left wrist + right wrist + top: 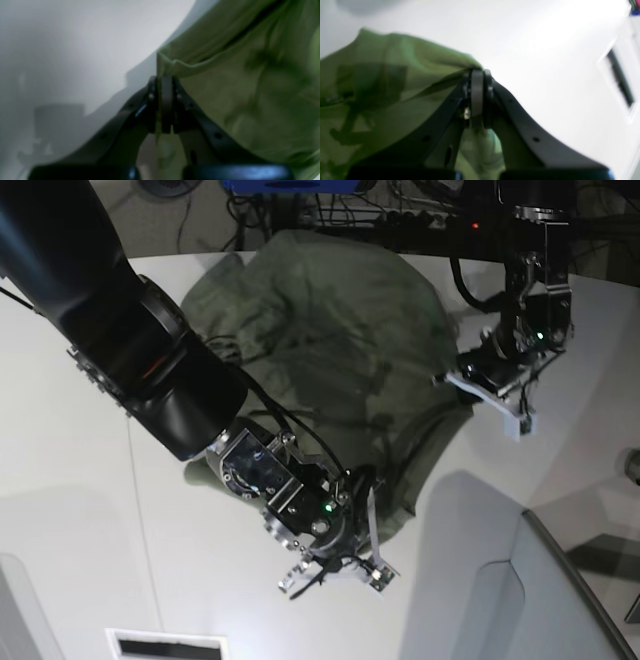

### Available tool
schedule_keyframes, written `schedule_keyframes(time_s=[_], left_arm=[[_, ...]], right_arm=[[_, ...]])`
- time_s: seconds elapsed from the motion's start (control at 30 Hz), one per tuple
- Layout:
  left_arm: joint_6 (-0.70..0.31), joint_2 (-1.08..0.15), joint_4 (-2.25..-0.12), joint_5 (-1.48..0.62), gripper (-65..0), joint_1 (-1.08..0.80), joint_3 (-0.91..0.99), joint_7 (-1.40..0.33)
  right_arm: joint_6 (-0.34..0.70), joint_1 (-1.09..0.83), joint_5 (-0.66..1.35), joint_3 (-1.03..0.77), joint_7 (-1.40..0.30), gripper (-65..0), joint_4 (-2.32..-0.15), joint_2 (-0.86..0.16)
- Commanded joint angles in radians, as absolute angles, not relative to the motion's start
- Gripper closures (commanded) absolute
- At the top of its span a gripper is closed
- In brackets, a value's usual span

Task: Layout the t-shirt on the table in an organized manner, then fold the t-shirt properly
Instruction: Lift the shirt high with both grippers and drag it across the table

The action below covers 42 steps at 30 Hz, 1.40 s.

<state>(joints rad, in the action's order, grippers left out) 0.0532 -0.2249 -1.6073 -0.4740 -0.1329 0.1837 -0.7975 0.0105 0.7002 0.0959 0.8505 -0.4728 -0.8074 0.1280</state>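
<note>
Across the white tabletop [70, 510] the t-shirt [330, 330] is lying as a rumpled olive heap toward the far edge, not yet spread flat. I am reading both wrist views as pinches: the left hand [163, 82] is sitting pressed together on a folded hem edge, and the right hand [478, 75] is clamping a bunched corner of the same cloth. From the base view the two hands are gripping points fairly well apart, with slack fabric draping between them. My worry is which layers I am holding; if either pinch is catching both front and back, lifting will be dragging the shirt up as a twisted bundle. A thin hem grip could also be slipping out under tension.
</note>
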Motion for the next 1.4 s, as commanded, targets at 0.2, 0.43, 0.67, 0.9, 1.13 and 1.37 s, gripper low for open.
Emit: schedule_keyframes(time_s=[0.2, 0.43, 0.67, 0.9, 1.13, 1.37], left_arm=[[0.053, -0.346, -1.753, -0.473, 0.0, 0.145, 0.249, -1.026], [0.053, -0.446, -1.649, -0.476, 0.0, 0.320, 0.315, -0.964], [0.051, -0.456, -1.764, -0.570, 0.0, 0.357, 0.456, -0.915], [0.050, -0.444, -1.764, -0.570, 0.0, 0.240, 0.375, -0.897], [0.050, -0.297, -1.751, -0.567, 0.0, 0.045, 0.147, -0.771], [0.084, -0.269, -1.555, -0.544, 0.0, 0.008, -0.205, -0.552]], right_arm=[[-0.005, 0.898, 0.081, 0.802, -0.466, -0.8, -0.826, 0.076], [-0.004, 1.079, 0.079, 0.634, -0.458, -0.8, -0.822, -0.018], [-0.004, 1.184, 0.081, 0.619, -0.449, -0.6, -0.862, -0.096], [-0.004, 1.036, 0.082, 0.619, -0.579, -0.6, -0.929, -0.137], [-0.005, 0.722, 0.081, 0.616, -0.599, -0.6, -0.997, -0.133], [-0.008, 0.518, 0.084, 0.570, -0.673, -0.6, -1.158, -0.114]])
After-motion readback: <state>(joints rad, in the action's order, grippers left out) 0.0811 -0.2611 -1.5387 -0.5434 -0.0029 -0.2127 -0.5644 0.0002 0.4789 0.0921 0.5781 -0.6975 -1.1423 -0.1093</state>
